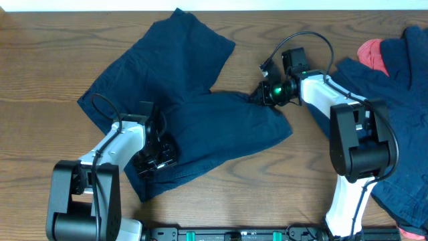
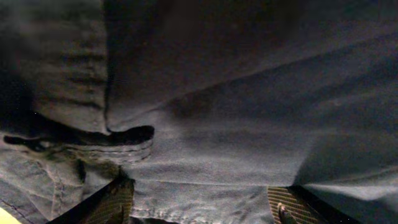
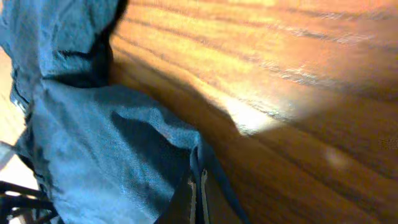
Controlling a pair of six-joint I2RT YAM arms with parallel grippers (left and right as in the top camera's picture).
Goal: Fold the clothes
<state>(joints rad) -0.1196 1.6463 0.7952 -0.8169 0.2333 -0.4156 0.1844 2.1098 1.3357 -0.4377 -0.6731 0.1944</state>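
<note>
The navy-blue shorts [image 1: 200,114] lie spread on the table, one leg pointing to the far edge and the other to the right. My left gripper [image 1: 157,157] rests on the near-left part of the shorts. In the left wrist view its fingers [image 2: 202,205] stand wide apart with dark fabric [image 2: 236,124] between them. My right gripper [image 1: 264,94] is at the right leg's far edge. In the right wrist view its fingers [image 3: 198,196] are pinched shut on a thin fold of the blue fabric [image 3: 93,149].
A heap of more navy garments [image 1: 401,100] lies at the right, with a pink-red piece [image 1: 373,53] at its far-left corner. The right arm's base [image 1: 358,147] stands next to this heap. Bare wooden table [image 1: 40,60] shows at the left.
</note>
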